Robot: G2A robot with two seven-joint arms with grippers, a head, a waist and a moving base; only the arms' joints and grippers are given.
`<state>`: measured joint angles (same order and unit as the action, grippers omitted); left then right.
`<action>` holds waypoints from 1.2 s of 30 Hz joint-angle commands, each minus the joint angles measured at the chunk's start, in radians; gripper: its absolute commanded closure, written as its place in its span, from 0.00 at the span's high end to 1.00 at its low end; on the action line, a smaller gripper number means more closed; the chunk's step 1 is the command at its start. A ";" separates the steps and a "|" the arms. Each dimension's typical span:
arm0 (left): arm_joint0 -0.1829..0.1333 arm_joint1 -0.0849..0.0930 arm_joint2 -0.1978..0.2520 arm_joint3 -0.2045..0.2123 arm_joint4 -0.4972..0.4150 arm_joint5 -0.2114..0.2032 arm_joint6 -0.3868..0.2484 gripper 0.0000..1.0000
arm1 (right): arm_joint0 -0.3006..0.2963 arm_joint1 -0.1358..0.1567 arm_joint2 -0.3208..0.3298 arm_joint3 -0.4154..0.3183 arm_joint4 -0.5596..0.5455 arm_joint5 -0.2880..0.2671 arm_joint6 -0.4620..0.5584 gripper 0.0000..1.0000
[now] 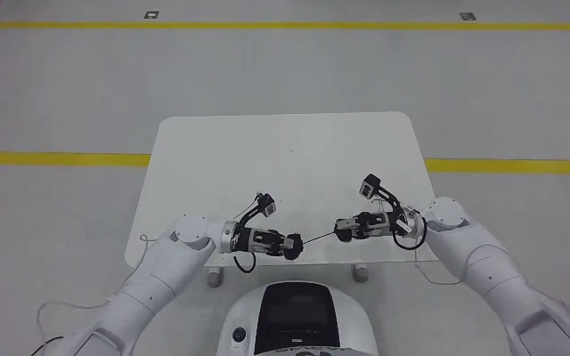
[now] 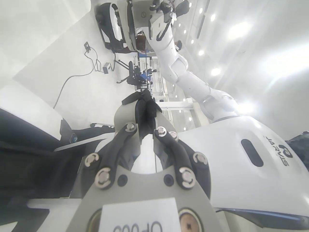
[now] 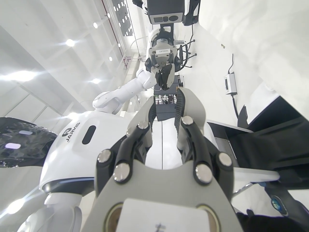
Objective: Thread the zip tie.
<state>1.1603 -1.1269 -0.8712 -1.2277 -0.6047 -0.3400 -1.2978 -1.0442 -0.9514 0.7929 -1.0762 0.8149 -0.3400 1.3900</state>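
Zip tie (image 1: pixel 318 237): thin dark line held in the air over the near strip of the counter (image 1: pixel 285 151), between the two grippers. It runs almost level across the top view. The end on the left arm's side sits slightly closer to the robot than the other end.

Left gripper (image 1: pixel 296 243): closed on one end of the tie. Left wrist view has the fingers pressed together at the tips (image 2: pixel 145 97), black pads (image 2: pixel 142 114) meeting with no gap. The right wrist view sees the same gripper (image 3: pixel 164 85) farther off, tips pinched shut and pointing back toward the right gripper. The tie itself is too thin to pick out in either wrist view.

Right gripper (image 1: pixel 338 232): jaws parted. Right wrist view shows a clear gap between the fingertips (image 3: pixel 167 97), with the ribbed pads (image 3: pixel 179 107) facing each other and the background visible between them. In the top view the free end of the tie reaches this gripper's tips. Can't tell whether it touches a finger or sits inside the gap.

Grippers face each other nose to nose, near but apart, the tie spanning the space between them. Both are close to the counter's near edge, roughly centred in front of the robot.

The counter is white with rounded corners. Floor behind it has two yellow lines (image 1: pixel 267 25), one far back and one passing behind the counter.
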 commanded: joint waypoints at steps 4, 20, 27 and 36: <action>-0.001 -0.002 0.004 0.000 -0.014 0.000 -0.015 0.00 | 0.006 -0.002 -0.012 0.000 0.007 0.000 0.000 0.20; -0.001 -0.002 0.004 0.000 -0.014 0.000 -0.015 0.00 | 0.009 0.002 -0.029 -0.011 0.008 0.000 0.000 0.08; -0.001 -0.002 0.004 0.000 -0.014 0.000 -0.015 0.00 | 0.012 0.004 -0.036 -0.015 0.009 0.000 0.000 0.16; -0.001 -0.002 0.004 0.000 -0.014 0.000 -0.015 0.00 | 0.013 0.005 -0.041 -0.024 0.008 0.000 0.000 0.15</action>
<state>1.1593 -1.1288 -0.8671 -1.2274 -0.6184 -0.3400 -1.3123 -1.0309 -0.9463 0.7526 -1.0990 0.8241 -0.3400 1.3900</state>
